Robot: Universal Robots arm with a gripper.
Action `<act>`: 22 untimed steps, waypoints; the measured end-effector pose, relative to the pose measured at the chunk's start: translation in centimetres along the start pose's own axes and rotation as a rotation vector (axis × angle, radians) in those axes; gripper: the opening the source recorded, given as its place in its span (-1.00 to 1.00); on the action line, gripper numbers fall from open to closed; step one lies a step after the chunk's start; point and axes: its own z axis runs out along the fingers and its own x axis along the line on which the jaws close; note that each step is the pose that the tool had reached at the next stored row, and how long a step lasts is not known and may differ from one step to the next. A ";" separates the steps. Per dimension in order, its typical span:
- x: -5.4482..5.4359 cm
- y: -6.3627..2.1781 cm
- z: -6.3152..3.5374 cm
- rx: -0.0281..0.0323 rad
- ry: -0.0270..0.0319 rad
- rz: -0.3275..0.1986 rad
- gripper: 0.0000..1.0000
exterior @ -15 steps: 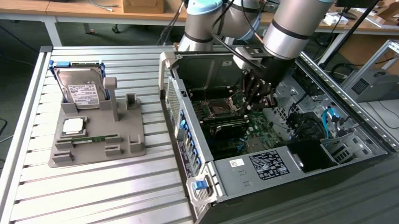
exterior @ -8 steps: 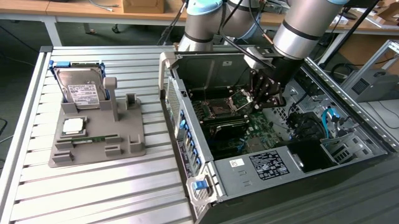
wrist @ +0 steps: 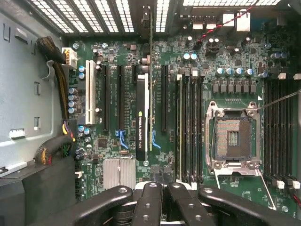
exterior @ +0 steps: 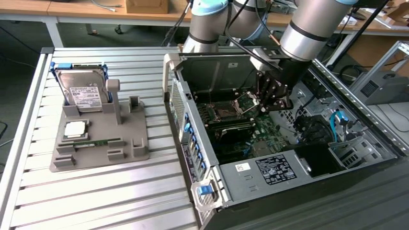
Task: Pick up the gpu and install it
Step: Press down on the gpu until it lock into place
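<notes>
The gpu [wrist: 141, 123] stands on edge in a slot of the green motherboard [wrist: 235, 61], its black NVIDIA-labelled strip facing the wrist camera and its thin green edge running toward the case's rear grille. My gripper [wrist: 162, 187] is shut with nothing between its fingers [wrist: 149, 197], and a small gap separates it from the card's near end. In the exterior view the gripper [exterior: 276, 101] hangs inside the open computer case [exterior: 211, 143], low over the motherboard.
An empty CPU socket [wrist: 233, 137] and RAM slots [wrist: 188, 127] lie beside the gpu. Cable bundles [wrist: 56, 141] run along the case wall. On the slatted table, a grey holder [exterior: 128, 139] carries a hard drive [exterior: 83, 93], a CPU [exterior: 75, 128] and a RAM stick [exterior: 96, 142].
</notes>
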 end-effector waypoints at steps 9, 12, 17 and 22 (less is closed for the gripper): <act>0.0 4.32 0.52 0.0000 0.0008 0.000 -0.79; 0.6 5.45 0.89 0.0000 0.0007 0.000 -0.79; 1.0 7.18 1.37 0.0000 0.0022 0.000 -0.79; 0.9 9.31 1.84 0.0001 0.0032 0.000 -0.79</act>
